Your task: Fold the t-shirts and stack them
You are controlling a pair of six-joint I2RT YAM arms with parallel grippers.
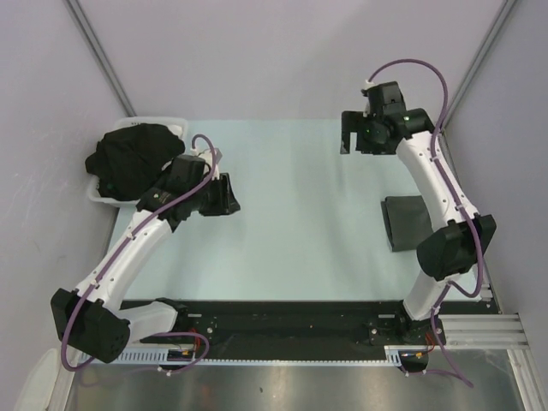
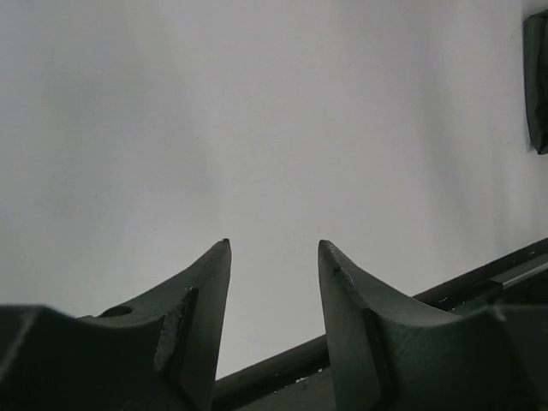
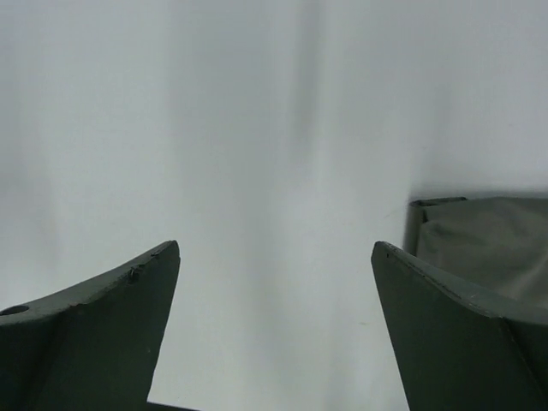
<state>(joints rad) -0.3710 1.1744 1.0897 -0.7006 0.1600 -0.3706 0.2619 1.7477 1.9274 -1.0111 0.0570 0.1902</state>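
Note:
A crumpled pile of black t-shirts (image 1: 130, 158) lies in a white tray (image 1: 161, 118) at the table's far left. A folded charcoal grey t-shirt (image 1: 408, 223) lies flat on the table at the right; it also shows at the right edge of the left wrist view (image 2: 538, 81) and in the right wrist view (image 3: 484, 244). My left gripper (image 1: 228, 199) (image 2: 274, 242) is open and empty, just right of the tray, over bare table. My right gripper (image 1: 352, 144) (image 3: 276, 244) is open wide and empty, raised over the far right of the table.
The pale blue table top (image 1: 300, 223) spans the middle. A black rail (image 1: 291, 321) (image 2: 479, 282) runs along the near edge by the arm bases. Grey walls stand close on the left, back and right.

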